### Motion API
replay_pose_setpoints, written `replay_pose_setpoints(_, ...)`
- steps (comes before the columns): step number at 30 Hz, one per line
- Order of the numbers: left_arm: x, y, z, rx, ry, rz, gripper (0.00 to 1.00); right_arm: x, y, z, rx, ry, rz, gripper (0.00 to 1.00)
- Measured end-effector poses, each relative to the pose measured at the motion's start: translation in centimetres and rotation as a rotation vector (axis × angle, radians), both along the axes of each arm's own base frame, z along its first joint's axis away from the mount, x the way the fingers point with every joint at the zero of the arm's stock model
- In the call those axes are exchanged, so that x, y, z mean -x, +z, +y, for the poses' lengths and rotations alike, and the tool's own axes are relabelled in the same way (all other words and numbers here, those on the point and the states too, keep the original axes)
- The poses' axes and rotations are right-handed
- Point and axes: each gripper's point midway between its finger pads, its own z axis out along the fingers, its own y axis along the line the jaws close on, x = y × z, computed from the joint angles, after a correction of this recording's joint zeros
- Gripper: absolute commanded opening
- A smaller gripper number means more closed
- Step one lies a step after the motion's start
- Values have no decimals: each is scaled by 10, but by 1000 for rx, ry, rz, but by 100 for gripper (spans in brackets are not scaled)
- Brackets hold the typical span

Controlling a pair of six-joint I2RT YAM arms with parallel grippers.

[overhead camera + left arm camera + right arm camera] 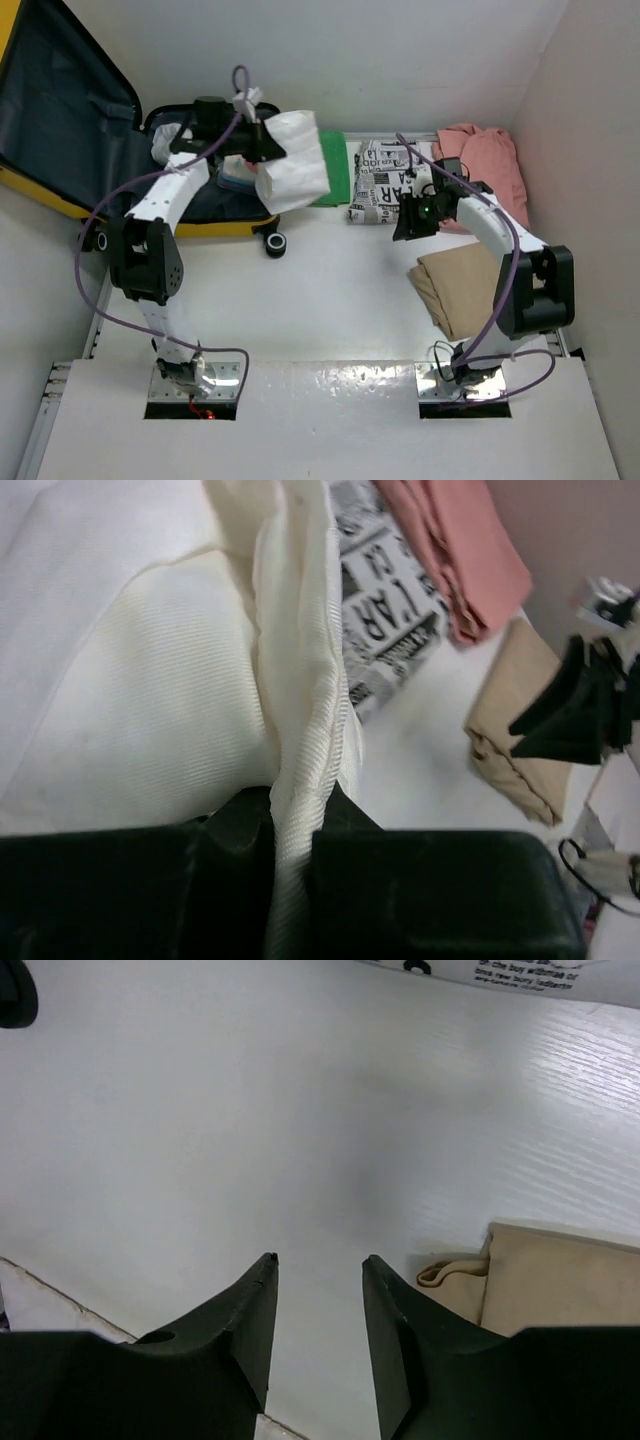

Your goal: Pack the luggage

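Luggage [70, 120] lies open at the far left of the surface [330, 290]. Your left fingers [420, 880] pinch the white garment [295, 160] beside it; carry it fully inside before releasing. Right fingers [235, 1330] are spread, empty.

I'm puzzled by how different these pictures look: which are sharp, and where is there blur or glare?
Top view: sharp, evenly lit, glare on the near board. Left wrist view: white cloth fills it, soft; the right edge is smeared. Right wrist view: fingers crisp, faint shadow on the table.
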Motion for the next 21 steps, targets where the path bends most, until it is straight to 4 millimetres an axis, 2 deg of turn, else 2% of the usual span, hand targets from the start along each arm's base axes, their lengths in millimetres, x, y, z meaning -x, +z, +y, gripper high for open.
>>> replay_pose_setpoints(2,-18,-6,34,5,77,27,0,-4,-5,-2,2,-8,17,39)
replay_pose_setpoints(4,-37,-20,68,7,149,64,0,-10,-9,-4,4,-13,28,39)
replay_pose_setpoints(7,-57,-55,113,-37,220,128,0,-18,-13,-3,8,-9,41,38)
replay_pose_setpoints(10,-64,-94,146,-127,222,196,0,-28,-12,-3,10,-4,33,38)
replay_pose_setpoints(12,-59,-117,158,-186,200,225,0,-32,-10,-4,11,-5,31,38)
replay_pose_setpoints(13,-54,-121,158,-202,172,225,0,-34,-10,-4,11,-5,30,38)
replay_pose_setpoints(19,-43,-124,170,-378,85,136,0,-37,-14,-6,13,-11,44,38)
replay_pose_setpoints(21,-38,-128,180,-462,66,108,0,-37,-15,-6,13,-11,47,38)
